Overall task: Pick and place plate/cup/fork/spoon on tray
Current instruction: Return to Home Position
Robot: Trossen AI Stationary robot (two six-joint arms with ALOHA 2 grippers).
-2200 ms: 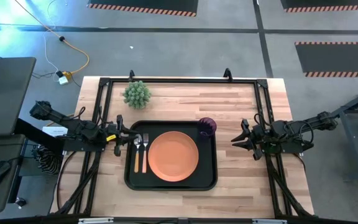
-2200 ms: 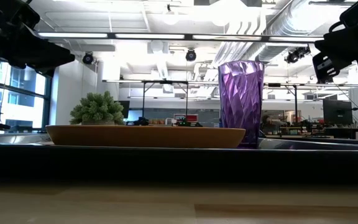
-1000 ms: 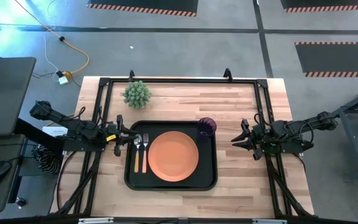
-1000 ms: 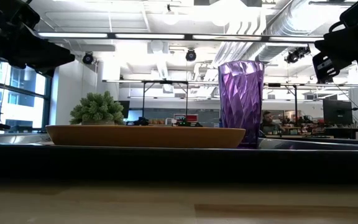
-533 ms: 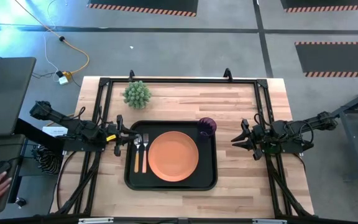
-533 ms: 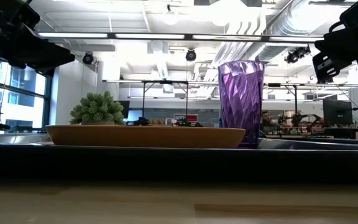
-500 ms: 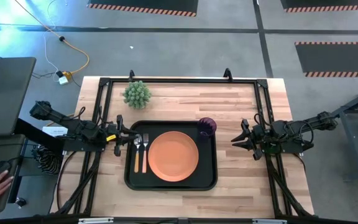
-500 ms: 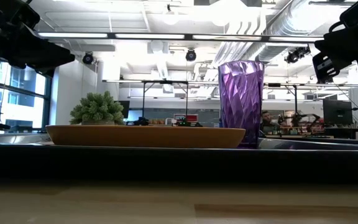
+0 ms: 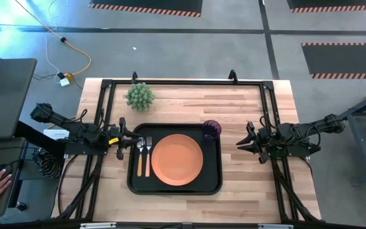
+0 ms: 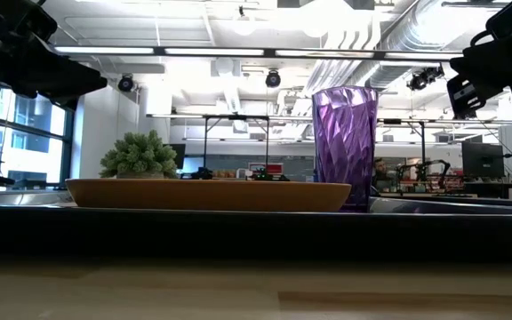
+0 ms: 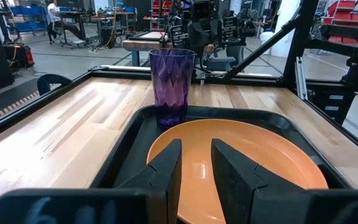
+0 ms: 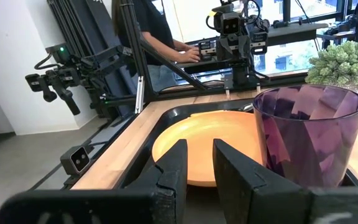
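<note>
No writing reads anywhere. On the tray, the cup stands at the plate's two o'clock; both grippers, left gripper and right gripper, hang slightly parted, empty.

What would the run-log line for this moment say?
tray: plate, cup, fork, spoon aboard | left gripper: open, empty | right gripper: open, empty

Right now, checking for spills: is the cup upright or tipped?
Upright: the cup stands on its base in the tray, rim up.
</note>
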